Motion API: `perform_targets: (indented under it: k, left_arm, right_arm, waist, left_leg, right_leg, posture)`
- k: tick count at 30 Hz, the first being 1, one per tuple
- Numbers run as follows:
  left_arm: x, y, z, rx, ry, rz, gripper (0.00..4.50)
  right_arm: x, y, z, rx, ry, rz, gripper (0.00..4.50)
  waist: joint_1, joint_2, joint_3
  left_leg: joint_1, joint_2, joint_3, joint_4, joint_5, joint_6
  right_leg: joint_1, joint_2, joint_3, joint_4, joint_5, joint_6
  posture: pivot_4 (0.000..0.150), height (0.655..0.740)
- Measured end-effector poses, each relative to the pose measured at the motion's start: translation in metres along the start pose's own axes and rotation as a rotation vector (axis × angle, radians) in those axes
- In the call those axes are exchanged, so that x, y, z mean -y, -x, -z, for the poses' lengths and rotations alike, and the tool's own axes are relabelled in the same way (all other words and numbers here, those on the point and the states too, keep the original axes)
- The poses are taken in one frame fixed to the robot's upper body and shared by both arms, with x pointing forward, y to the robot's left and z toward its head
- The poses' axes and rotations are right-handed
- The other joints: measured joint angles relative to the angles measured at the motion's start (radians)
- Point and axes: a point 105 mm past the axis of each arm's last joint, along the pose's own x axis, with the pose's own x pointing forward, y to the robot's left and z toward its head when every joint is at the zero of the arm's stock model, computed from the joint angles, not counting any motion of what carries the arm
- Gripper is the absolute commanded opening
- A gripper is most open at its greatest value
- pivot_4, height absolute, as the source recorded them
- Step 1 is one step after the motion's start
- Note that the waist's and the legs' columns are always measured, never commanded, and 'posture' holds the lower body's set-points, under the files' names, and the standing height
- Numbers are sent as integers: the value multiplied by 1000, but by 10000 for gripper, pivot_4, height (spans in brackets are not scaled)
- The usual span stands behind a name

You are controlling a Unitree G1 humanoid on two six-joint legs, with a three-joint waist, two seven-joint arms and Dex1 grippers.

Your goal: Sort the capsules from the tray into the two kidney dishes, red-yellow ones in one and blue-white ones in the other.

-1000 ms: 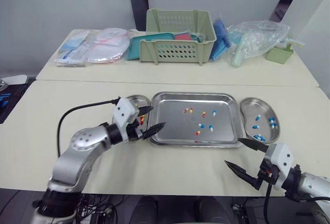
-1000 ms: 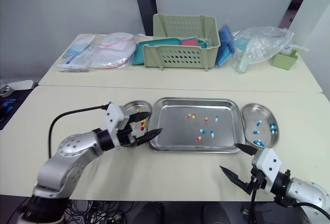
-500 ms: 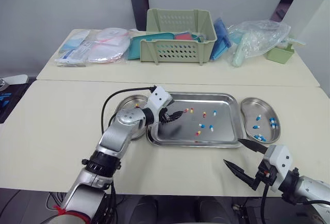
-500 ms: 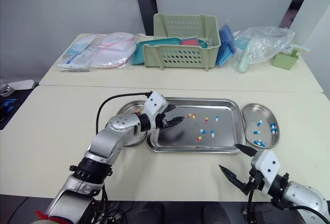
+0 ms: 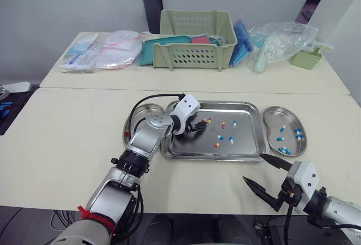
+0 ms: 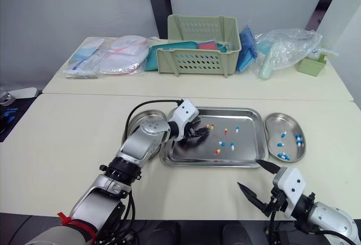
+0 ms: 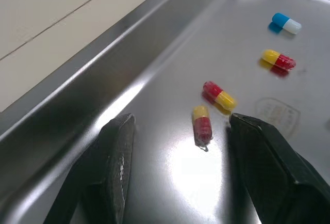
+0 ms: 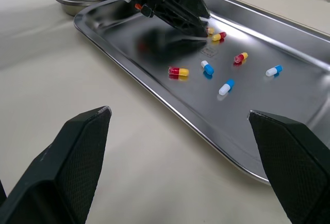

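Over the tray's (image 5: 190, 147) ten-o'clock area, the left gripper (image 7: 180, 124) is closing around a red-yellow capsule (image 7: 202, 125), a second red-yellow capsule (image 7: 219, 95) crowding just beside. At the tray's five o'clock, the right gripper (image 5: 254, 167) is hanging open.

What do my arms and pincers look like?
Both arms are silver-grey with white wrist blocks. The left pincer and right pincer have black pointed fingers. A black cable loops off the left arm; red tape rings it.
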Motion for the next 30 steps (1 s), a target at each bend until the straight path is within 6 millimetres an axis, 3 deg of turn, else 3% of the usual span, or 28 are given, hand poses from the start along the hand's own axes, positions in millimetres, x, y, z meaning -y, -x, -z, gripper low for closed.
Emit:
perform_targets:
  k: [6,9,17,25,30]
  left_arm:
    - [1,-2,-1,-5,-5,20,29928]
    - [3,-2,-1,-5,-8,33,24327]
    - [7,-6,-3,-1,-20,54,105]
    - [-1,3,-6,19,-31,40,105]
    - [-18,35,-37,122,-48,-11,105]
  right_arm:
    - [-1,-1,-2,0,-5,3,45000]
    - [-1,-1,-3,-1,-12,8,45000]
    - [-2,-1,-5,-7,-11,6,45000]
    - [0,-3,-7,-8,-1,0,45000]
    - [2,-5,-12,-10,37,-28,45000]
  waist:
    - [0,0,0]
    - [0,0,0]
    - [0,0,0]
    - [-1,0,0]
    - [-2,0,0]
  left_leg:
    - [0,0,0,0,0,0]
    - [0,0,0,0,0,0]
    - [0,0,0,0,0,0]
    - [0,0,0,0,0,0]
    - [0,0,0,0,0,0]
  right_leg:
    - [0,0,0,0,0,0]
    - [0,0,0,0,0,0]
    - [0,0,0,0,0,0]
    - [0,0,0,0,0,0]
    - [0,0,0,0,0,0]
  posture:
    - [1500,7390]
    - [1500,7390]
    - [1500,7390]
    - [1500,7390]
    - [1500,7390]
